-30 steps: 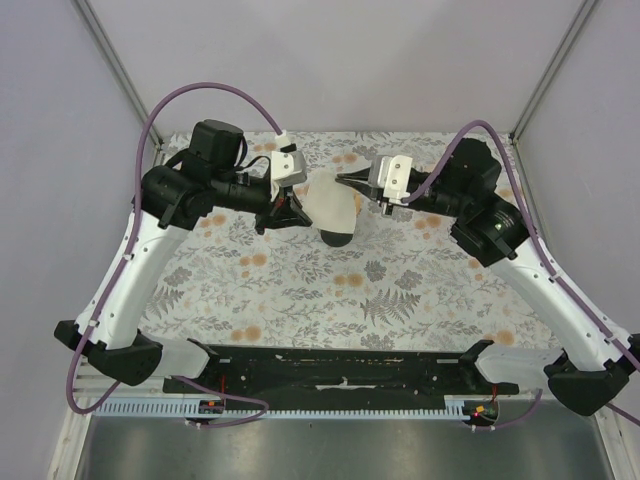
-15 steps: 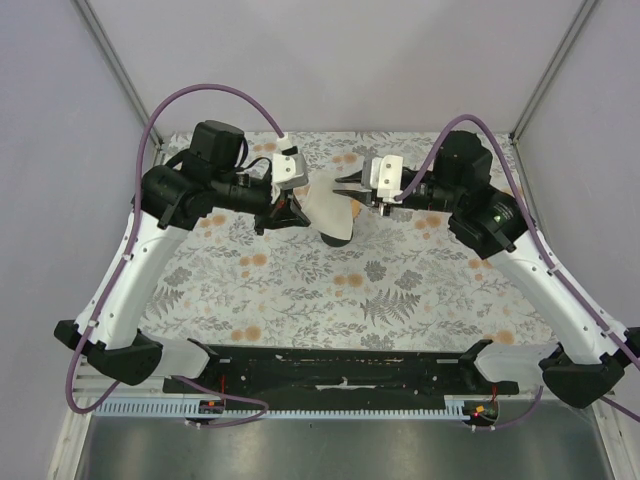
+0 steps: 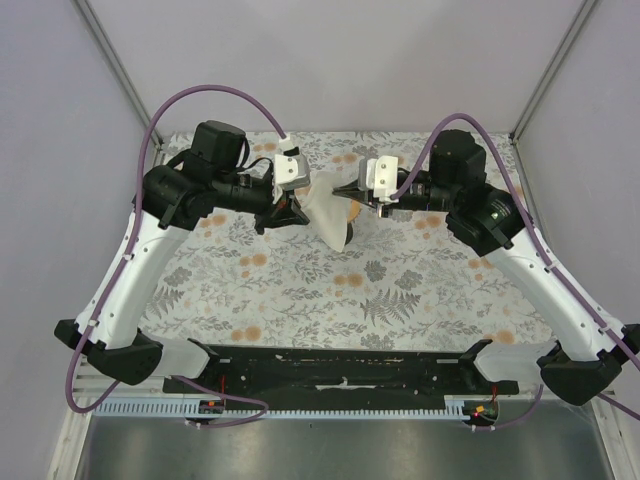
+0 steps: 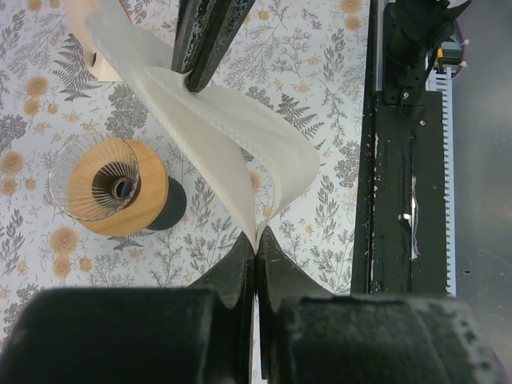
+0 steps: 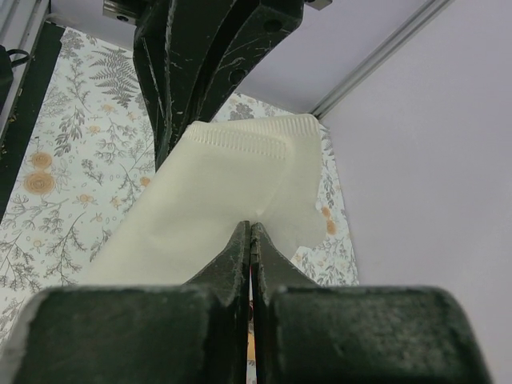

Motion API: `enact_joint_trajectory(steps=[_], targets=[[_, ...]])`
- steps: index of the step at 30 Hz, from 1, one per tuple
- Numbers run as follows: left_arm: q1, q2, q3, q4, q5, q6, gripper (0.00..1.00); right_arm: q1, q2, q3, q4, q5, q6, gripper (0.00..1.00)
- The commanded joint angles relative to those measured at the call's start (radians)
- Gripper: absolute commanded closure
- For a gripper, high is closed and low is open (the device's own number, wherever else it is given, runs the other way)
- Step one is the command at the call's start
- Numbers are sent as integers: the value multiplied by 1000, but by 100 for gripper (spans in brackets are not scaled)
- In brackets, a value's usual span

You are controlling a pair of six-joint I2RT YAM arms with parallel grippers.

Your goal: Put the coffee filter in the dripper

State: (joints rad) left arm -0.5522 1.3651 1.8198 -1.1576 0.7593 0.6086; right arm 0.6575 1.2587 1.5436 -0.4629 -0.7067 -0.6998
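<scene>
White thin paper coffee filter [image 4: 216, 136], fan-shaped with a rounded edge, hangs in the air between the two arms, above the far middle part of the table with a grey and orange flower print [image 4: 320, 64]. It does not touch the table. The left gripper [image 4: 256, 244] is clenched on one edge of the filter, with its two black fingers pressed together and the paper caught between the tips. The right gripper [image 5: 250, 232] comes from the right side and is also clenched on the paper, at the opposite edge, so both pincers grasp the same sheet. Between them the filter is bent in a soft curve, and near the left fingertips its two layers stand a little apart. The dripper [image 4: 112, 188], a round orange-brown collar with a clear ribbed funnel and a dark centre hole, stands upright on the table on its dark base, lower than the filter and apart from it. From the top camera the paper partly covers it. At the near edge of the table lies a long black rail [image 4: 400, 200]
</scene>
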Motion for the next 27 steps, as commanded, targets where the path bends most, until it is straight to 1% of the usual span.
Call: enact_joint_trajectory(steps=[1, 6, 12, 15, 16, 17, 20, 24, 27], targets=[[-6, 3, 16, 33, -34, 2, 98, 2, -10, 27, 0, -14, 16, 100], [-8, 2, -2, 76, -103, -36, 98, 4, -48, -13, 0, -77, 20, 100], [-6, -3, -8, 82, -113, -38, 98, 4, -61, -37, 3, -119, 37, 100], [-8, -6, -16, 84, -118, -37, 98, 4, -73, -49, 3, -116, 33, 100], [-6, -9, -19, 85, -120, -35, 98, 5, -79, -54, 3, -94, 29, 93], [-6, -11, -22, 85, -121, -35, 98, 4, -87, -57, 4, -61, 33, 88], [-6, -21, -36, 84, -126, -26, 98, -10, -133, -79, 3, 27, 29, 79], [-5, -24, -42, 84, -124, -21, 98, -59, -176, -100, 16, 64, 66, 61], [-6, -24, -37, 84, -120, -21, 98, -116, -171, -108, 41, 40, 123, 47]])
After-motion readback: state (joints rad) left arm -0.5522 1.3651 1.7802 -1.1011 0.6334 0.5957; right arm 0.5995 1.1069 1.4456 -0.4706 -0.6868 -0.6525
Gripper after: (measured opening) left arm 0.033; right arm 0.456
